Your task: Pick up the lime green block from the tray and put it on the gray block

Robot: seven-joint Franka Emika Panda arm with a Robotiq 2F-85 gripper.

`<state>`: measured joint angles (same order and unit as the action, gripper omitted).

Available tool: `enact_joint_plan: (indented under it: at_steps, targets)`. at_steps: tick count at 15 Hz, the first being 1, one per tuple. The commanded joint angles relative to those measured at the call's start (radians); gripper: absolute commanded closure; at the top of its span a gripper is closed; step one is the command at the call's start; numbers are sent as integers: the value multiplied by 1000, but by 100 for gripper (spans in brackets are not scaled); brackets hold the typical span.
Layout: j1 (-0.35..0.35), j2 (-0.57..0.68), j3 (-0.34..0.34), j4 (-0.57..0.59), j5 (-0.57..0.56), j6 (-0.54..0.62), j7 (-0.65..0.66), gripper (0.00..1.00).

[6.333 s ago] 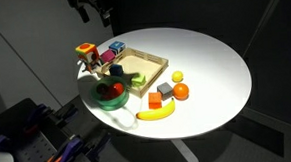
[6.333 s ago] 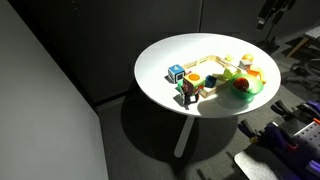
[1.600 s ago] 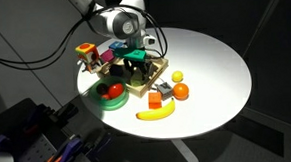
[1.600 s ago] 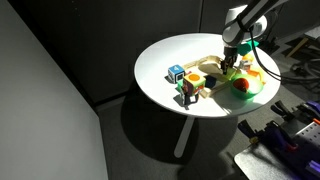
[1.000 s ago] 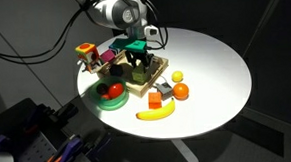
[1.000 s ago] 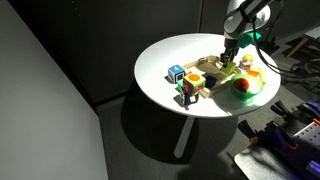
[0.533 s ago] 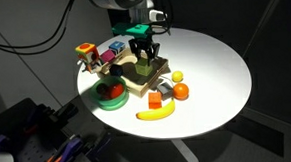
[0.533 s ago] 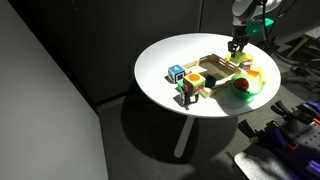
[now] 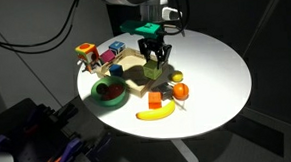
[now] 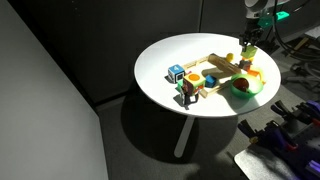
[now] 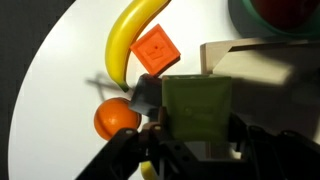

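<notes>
The lime block (image 11: 197,108) is clamped between the fingers of the gripper (image 9: 154,60) and is held in the air over the rim of the tray (image 9: 132,84). The gray block (image 9: 166,90) is seen below on the worktop (image 9: 217,67), just beside an orange (image 9: 181,90).

Plain lime green block (image 11: 197,110), gray block (image 11: 148,92), yellow banana (image 11: 133,40), orange fruit (image 11: 118,118), orange-red block (image 11: 155,50) — white table (image 11: 60,80).

A round white surface (image 9: 221,82) lies brightly lit under the end effector (image 9: 154,60), carried on one pale pedestal leg (image 10: 183,135). Below it the floor (image 10: 130,125) is dark grey. Across the surface from the end effector stands a tall dark wall panel (image 10: 45,95).
</notes>
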<state>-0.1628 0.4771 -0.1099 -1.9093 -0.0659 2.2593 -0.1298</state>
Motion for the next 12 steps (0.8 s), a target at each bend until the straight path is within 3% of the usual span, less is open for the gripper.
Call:
enact_joint_plan:
  at_steps: [1,12]
  targets:
    - [-26,24,-2,34,23,-21,-5,69]
    - [-60,113,-7,66,12,21,-18,69]
